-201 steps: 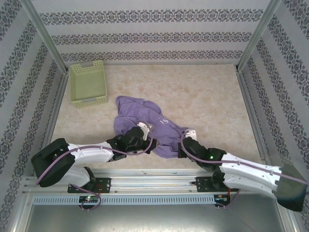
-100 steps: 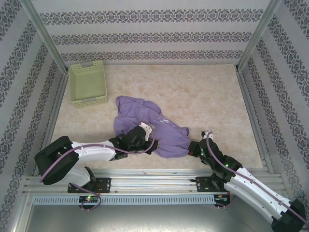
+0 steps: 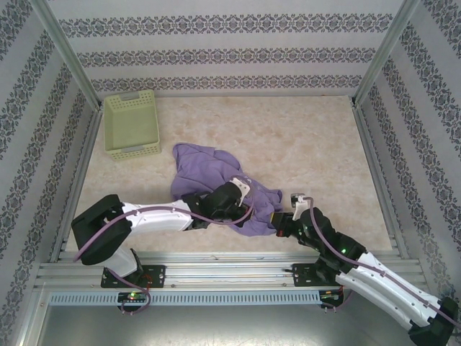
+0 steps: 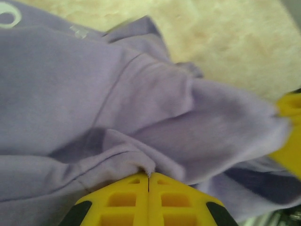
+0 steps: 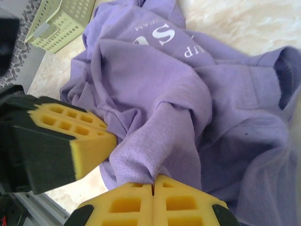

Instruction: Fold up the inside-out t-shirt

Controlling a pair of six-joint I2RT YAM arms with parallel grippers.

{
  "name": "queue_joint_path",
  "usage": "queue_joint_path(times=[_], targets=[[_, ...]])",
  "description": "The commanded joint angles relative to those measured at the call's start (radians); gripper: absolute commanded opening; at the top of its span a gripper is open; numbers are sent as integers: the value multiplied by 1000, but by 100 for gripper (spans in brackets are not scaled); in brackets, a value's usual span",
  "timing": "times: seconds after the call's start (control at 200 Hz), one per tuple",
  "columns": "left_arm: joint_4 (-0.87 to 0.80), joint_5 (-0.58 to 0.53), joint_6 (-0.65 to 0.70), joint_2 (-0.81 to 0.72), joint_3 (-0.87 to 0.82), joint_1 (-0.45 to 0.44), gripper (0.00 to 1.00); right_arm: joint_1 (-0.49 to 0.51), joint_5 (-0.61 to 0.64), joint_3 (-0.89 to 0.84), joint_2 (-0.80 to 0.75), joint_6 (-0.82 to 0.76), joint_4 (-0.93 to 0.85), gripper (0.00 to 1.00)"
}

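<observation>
The inside-out t-shirt [image 3: 205, 169] lies crumpled in a lavender heap on the near middle of the table, with white lettering [image 5: 164, 35] showing on one face. My left gripper [image 3: 252, 213] rests at the heap's near right edge. Its yellow jaws [image 4: 148, 176] are shut on a fold of the t-shirt [image 4: 94, 94]. My right gripper [image 3: 276, 219] sits just to the right of it and pinches a bunched roll of the t-shirt [image 5: 155, 80] between shut jaws [image 5: 153, 184]. The left gripper's yellow fingers [image 5: 75, 141] lie a few centimetres from that pinch.
A pale green basket [image 3: 132, 124] stands at the far left of the table, its rim [image 5: 56, 23] also in the right wrist view. Patterned walls and metal posts close in the table. An aluminium rail [image 3: 230, 270] runs along the near edge. Bare marble-look tabletop [image 3: 310, 144] stretches to the far right.
My left gripper has slid to the right across the t-shirt. My right gripper swung out to the right, then came back left to the heap's near right edge.
</observation>
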Motion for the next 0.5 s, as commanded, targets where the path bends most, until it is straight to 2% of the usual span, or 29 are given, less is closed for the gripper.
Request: queue_joint_path(times=[0.0,0.11,0.285,0.495], targets=[[-216,-109,35,14,40,-16,0,7,33,0,-44,-9,6,0],[-290,-196,-4,38,37,4,0,8,1,2,-73,-12,22,0],[-225,-115,-95,75,-41,125,0,7,-17,20,-102,-23,12,0],[-171,-117,-57,-14,-73,108,0,-1,-12,25,-108,-18,46,0]])
